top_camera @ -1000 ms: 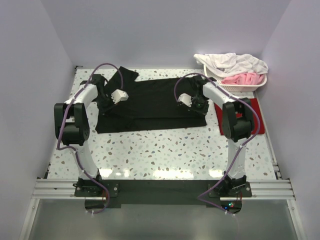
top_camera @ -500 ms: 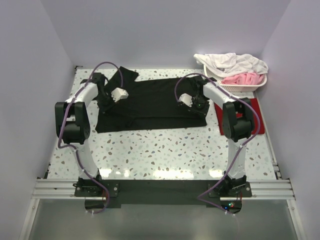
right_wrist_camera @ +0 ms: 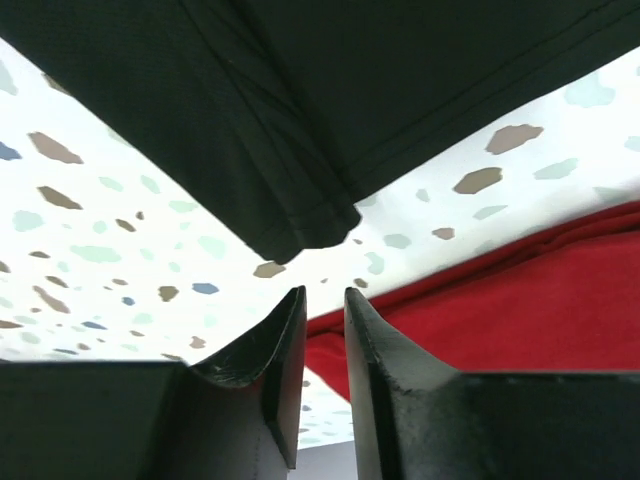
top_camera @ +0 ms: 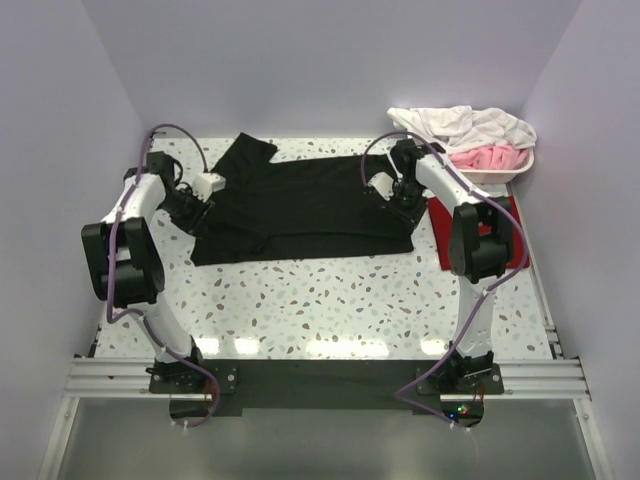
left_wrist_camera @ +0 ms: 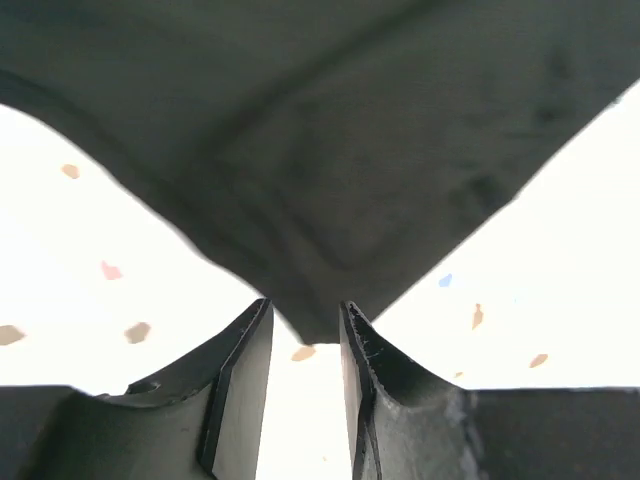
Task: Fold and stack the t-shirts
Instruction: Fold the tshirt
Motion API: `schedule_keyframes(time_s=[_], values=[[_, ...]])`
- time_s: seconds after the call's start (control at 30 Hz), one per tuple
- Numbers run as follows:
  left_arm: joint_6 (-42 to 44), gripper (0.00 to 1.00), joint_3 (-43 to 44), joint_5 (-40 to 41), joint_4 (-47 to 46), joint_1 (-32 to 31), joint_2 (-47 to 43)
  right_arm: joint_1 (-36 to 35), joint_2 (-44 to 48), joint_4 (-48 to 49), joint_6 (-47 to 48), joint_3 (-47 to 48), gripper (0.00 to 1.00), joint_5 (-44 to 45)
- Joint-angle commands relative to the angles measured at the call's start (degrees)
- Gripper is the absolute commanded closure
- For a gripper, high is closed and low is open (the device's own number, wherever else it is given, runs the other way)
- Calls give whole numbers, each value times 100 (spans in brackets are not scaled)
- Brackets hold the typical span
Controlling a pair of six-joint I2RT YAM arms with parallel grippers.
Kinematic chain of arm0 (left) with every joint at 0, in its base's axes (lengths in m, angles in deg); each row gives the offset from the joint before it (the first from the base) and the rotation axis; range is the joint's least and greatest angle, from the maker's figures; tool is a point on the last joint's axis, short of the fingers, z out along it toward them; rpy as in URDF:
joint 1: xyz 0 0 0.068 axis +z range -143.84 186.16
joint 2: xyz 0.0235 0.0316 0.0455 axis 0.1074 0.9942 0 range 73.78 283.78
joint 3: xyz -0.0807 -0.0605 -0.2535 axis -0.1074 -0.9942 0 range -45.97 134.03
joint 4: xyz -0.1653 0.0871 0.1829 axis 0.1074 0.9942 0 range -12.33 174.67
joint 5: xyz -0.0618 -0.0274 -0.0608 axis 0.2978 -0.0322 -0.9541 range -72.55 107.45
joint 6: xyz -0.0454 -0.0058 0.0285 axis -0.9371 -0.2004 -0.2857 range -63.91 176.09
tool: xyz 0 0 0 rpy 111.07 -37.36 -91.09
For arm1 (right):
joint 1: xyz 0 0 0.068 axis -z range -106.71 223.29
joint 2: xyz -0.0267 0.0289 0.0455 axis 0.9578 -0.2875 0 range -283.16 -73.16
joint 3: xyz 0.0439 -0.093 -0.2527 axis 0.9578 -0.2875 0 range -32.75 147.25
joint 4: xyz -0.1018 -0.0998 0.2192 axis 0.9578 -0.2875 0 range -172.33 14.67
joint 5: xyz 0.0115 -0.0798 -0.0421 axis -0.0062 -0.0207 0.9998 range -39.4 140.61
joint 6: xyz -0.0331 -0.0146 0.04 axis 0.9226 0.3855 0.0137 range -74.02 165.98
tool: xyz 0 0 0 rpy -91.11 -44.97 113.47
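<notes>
Arm (top_camera: 470, 240) on my right hides most of the red shirt (right_wrist_camera: 520, 300) from above; wrist views show left gripper (left_wrist_camera: 305, 312) and right gripper (right_wrist_camera: 323, 295) parted, empty, at the black shirt's (top_camera: 300, 200) corners.

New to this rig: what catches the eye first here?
A black cloth t-shirt lies spread wide across the speckled white table. The left gripper and right gripper sit at its two ends, jaws slightly apart, empty. A dark red cloth t-shirt lies at the right end; a white basket of laundry stands far right.
</notes>
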Motion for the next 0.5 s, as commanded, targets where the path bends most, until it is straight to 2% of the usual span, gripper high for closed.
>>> schedule_keyframes(time_s=[0.0, 0.17, 0.37, 0.47], values=[[-448, 62, -253, -508, -38, -77, -312, -20, 204, -218, -464, -30, 76, -291], [-843, 55, -568, -562, -284, -278, -487, -20, 28, 64, -834, -276, 78, -353], [-1361, 49, -1298, 105, -1136, -1445, -970, -11, -165, 363, -1177, -584, 78, -283], [-1669, 47, -1483, 448, -1558, -1816, -1007, -11, -218, 442, -1326, -655, 78, -222]])
